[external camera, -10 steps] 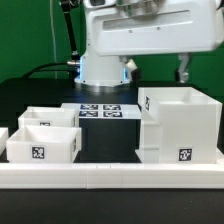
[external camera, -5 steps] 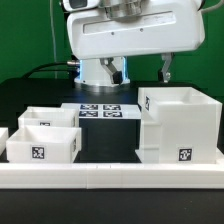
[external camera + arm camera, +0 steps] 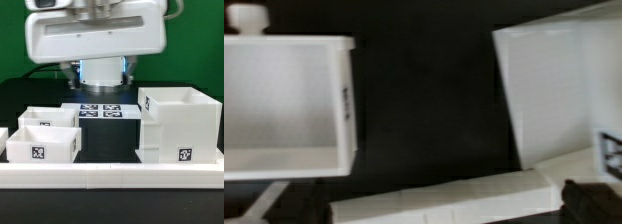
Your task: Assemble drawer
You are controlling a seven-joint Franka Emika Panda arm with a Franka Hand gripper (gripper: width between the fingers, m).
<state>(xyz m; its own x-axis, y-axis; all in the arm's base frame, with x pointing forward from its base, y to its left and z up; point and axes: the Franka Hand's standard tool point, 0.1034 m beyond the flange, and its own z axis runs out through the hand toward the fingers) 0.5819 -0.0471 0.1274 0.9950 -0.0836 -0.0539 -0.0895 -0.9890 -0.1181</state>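
The claw, its fingers in sight, hangs over a bare strip of the black table (image 3: 420,90). A low white plastic knobbed tray (image 3: 287,100) lies to one side of it and the tall white boxy plastic housing (image 3: 562,90) to the other, well apart. In the exterior view that tray is on the left, with a second white tray (image 3: 50,113) close behind it. The flat white marker board (image 3: 100,110) lies behind the gap, and the long white rail (image 3: 110,178) runs in front of everything.

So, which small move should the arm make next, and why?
Probably shift the arm sideways over the tray: in the wrist view the tray sits off centre, bare table lies in the middle, and the housing stands apart from it.
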